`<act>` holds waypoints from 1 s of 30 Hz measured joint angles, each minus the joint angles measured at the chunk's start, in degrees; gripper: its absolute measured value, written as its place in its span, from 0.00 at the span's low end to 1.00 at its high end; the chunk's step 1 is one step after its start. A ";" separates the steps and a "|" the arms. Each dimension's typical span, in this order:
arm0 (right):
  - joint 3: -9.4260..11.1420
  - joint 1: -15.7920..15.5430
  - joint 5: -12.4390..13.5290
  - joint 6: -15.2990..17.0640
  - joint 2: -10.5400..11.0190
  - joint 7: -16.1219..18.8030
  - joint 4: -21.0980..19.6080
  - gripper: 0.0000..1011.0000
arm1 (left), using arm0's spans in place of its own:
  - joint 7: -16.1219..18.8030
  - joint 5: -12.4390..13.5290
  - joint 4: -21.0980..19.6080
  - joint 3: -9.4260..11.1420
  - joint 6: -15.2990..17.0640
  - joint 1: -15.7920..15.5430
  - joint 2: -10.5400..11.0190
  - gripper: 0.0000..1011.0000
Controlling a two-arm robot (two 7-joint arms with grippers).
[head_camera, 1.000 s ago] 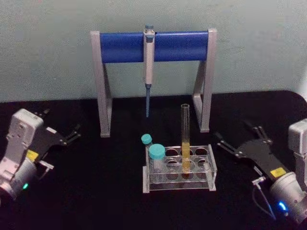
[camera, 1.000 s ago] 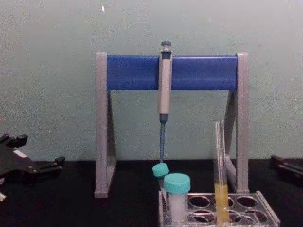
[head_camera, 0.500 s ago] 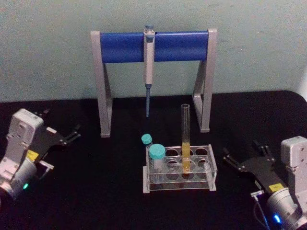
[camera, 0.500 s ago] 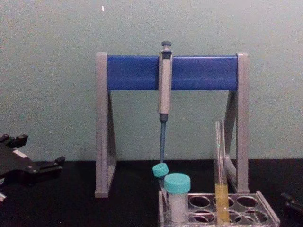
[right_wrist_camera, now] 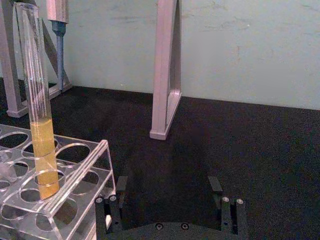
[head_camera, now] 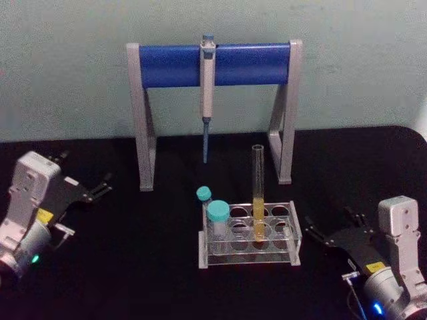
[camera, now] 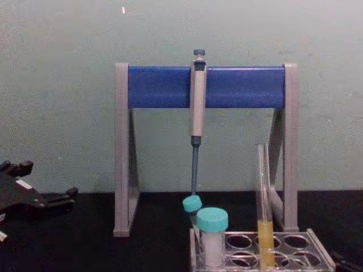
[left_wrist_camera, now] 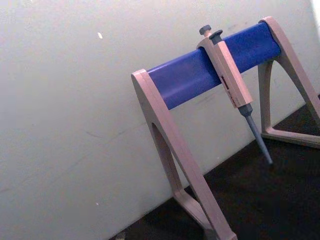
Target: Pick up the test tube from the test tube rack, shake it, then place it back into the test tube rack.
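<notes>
The test tube (head_camera: 257, 193) is tall clear glass with yellow liquid in its lower part. It stands upright in the clear test tube rack (head_camera: 247, 257) at the table's middle, also seen in the chest view as test tube (camera: 264, 218) in rack (camera: 319, 258). My right gripper (head_camera: 328, 224) is open, low over the table just right of the rack, pointing past it and touching nothing. In the right wrist view its fingers (right_wrist_camera: 108, 206) stand wide apart, with the test tube (right_wrist_camera: 39, 125) and rack (right_wrist_camera: 75, 197) off to the left. My left gripper (head_camera: 85, 175) rests open at the far left.
Two teal-capped tubes (head_camera: 217, 215) sit in the rack's left end. Behind it stands a grey-and-blue pipette stand (head_camera: 213, 64) with a hanging pipette (head_camera: 207, 80). One stand leg (head_camera: 283, 150) is behind the rack's right end. The black table (head_camera: 147, 267) meets a pale wall.
My right gripper has drawn back toward me and sunk lower, ending close beside the rack's right end. The left arm, tube and rack have not moved.
</notes>
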 joint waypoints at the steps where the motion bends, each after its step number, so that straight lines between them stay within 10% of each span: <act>1: -0.01 0.00 0.00 -0.01 0.00 0.00 0.00 0.99 | 0.00 0.00 0.00 0.00 0.00 0.00 0.00 1.00; 30: -0.14 -0.06 0.07 -0.08 0.08 -0.14 -0.18 0.99 | 0.00 0.00 0.00 0.00 0.00 0.00 0.00 1.00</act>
